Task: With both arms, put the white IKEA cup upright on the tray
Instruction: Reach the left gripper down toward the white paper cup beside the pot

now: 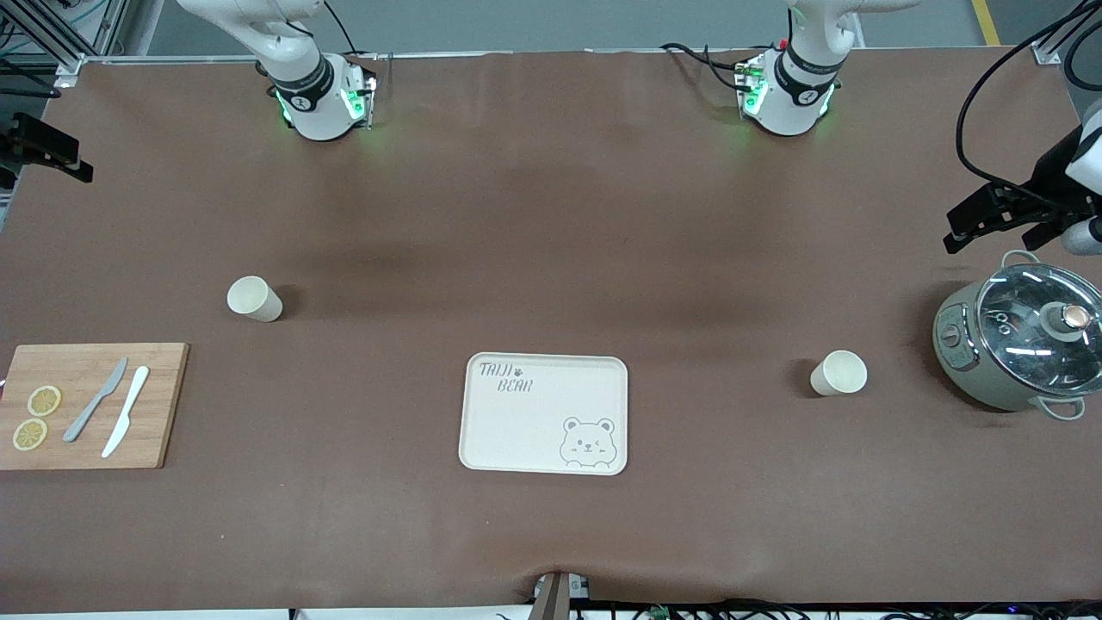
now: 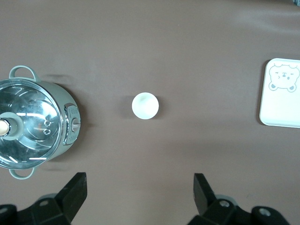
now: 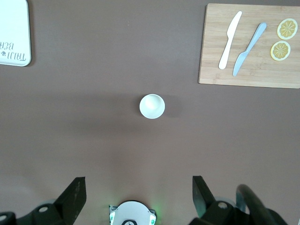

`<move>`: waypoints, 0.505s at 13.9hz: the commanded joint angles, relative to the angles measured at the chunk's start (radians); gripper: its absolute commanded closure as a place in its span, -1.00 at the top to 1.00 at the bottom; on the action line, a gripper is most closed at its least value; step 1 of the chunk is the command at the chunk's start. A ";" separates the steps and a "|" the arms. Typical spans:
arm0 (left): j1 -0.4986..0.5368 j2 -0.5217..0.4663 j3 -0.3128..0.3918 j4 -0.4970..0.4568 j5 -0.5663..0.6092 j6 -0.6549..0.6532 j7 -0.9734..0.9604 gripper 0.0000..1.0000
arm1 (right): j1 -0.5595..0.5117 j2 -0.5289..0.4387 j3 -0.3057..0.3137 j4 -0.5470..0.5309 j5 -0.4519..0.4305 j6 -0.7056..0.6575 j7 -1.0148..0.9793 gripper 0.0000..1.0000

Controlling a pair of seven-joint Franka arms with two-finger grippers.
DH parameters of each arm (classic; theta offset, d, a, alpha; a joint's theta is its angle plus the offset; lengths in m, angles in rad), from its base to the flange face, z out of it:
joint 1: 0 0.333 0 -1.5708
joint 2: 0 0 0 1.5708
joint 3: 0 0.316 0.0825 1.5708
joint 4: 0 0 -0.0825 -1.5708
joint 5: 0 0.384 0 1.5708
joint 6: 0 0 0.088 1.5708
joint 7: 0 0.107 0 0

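Observation:
Two white cups stand upright on the brown table. One cup (image 1: 838, 373) is toward the left arm's end; it shows in the left wrist view (image 2: 145, 105). The other cup (image 1: 255, 299) is toward the right arm's end; it shows in the right wrist view (image 3: 152, 106). The cream bear tray (image 1: 544, 413) lies between them, nearer the front camera, with nothing on it. My left gripper (image 1: 964, 226) (image 2: 140, 180) is open, high over the table beside the pot. My right gripper (image 1: 65, 159) (image 3: 139, 183) is open, high over the table between its base and its cup.
A grey pot with a glass lid (image 1: 1024, 336) stands at the left arm's end, beside that cup. A wooden cutting board (image 1: 155, 430) with two knives and lemon slices lies at the right arm's end. The tray's edge shows in both wrist views (image 2: 281, 119) (image 3: 14, 9).

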 commanded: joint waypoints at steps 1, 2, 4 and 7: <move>0.005 0.001 -0.004 0.004 -0.007 -0.006 0.006 1.00 | -0.017 -0.003 0.008 0.000 0.013 0.005 -0.012 1.00; 0.002 0.004 -0.004 0.013 0.001 -0.006 0.003 1.00 | -0.017 -0.003 0.008 0.001 0.013 0.005 -0.012 1.00; 0.009 0.020 -0.002 0.015 0.002 -0.006 0.006 1.00 | -0.015 -0.003 0.008 0.003 0.011 0.005 -0.012 1.00; 0.012 0.040 0.002 0.004 0.007 -0.009 0.005 1.00 | -0.014 0.002 0.008 0.007 0.007 0.008 -0.012 1.00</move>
